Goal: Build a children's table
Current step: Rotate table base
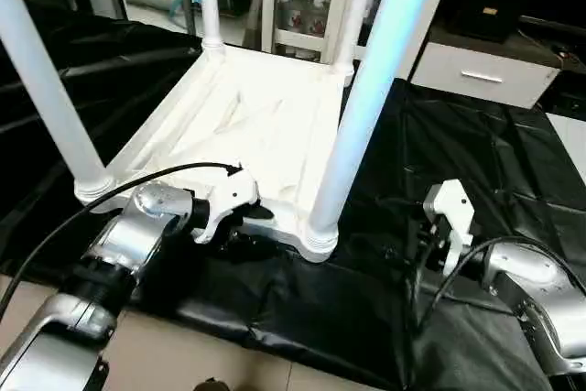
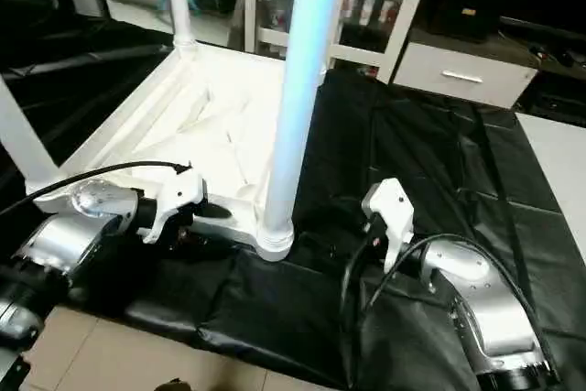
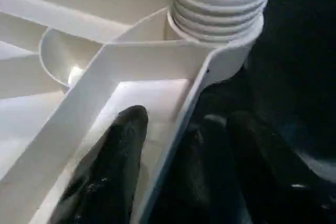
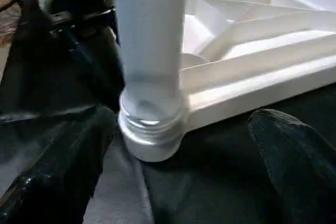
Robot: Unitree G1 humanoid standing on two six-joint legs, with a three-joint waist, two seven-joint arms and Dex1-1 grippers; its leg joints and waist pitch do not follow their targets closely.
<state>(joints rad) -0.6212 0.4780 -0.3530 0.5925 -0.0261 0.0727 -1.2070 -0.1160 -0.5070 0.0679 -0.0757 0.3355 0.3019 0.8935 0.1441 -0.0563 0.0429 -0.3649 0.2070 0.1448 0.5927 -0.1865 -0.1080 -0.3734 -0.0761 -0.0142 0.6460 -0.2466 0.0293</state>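
White tabletop [image 1: 265, 125] lies upside down on my black sheet [image 1: 458, 162], all four legs [image 1: 371, 89] standing in its corner sockets.
My left gripper [image 1: 240, 217] straddles the near rim, one finger [image 3: 113, 171] inside the ribbing and one outside, not pinched; my right gripper [image 2: 389, 226] hangs spread wide, empty, just beside the near-right leg's threaded base [image 4: 152, 124].

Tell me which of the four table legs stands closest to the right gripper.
The near-right leg, the one in the corner socket next to the right gripper. The other three stand at the near-left and the two far corners of the upturned tabletop.
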